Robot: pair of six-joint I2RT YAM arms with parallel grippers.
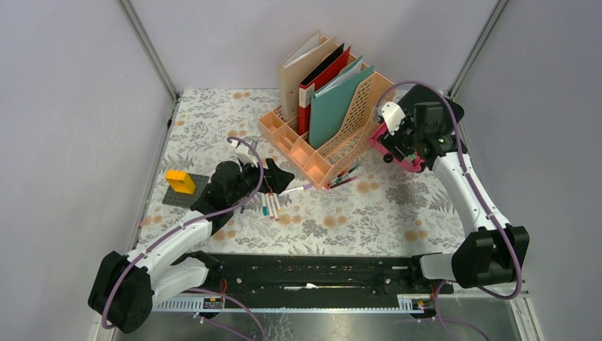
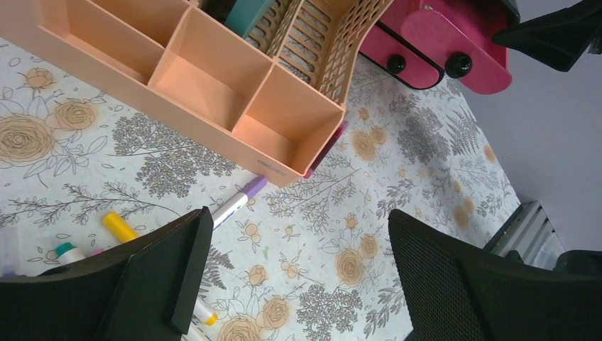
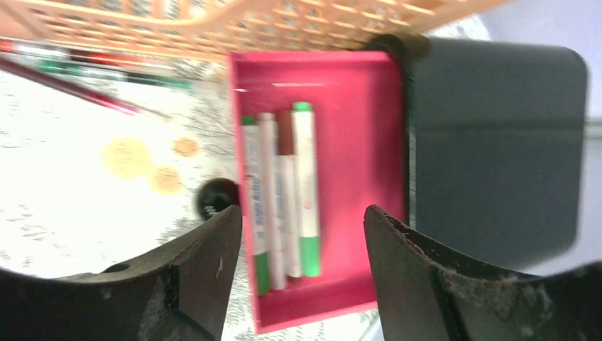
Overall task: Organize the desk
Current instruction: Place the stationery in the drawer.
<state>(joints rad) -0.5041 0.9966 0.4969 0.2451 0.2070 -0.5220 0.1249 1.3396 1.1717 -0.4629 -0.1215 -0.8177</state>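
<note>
Shows right gripper [image 3: 298,217] holding pink tray with four markers [image 3: 284,192] packed side by side, just beside file rack [image 3: 213,25] toward right edge of desk [image 1: 369,213], the flowered top filling the cell floor. Shows left gripper [image 2: 298,217] open wider, empty, above loose pens [image 2: 238,200] off the rack's front corner. Risks tipping tray or spilling markers; could roll round pens under rack.

Walls: plain grey panels [image 1: 67,106] enclose my station on three sides | Corners: silver metal posts [image 1: 150,51] | Light: even, diffuse
</note>
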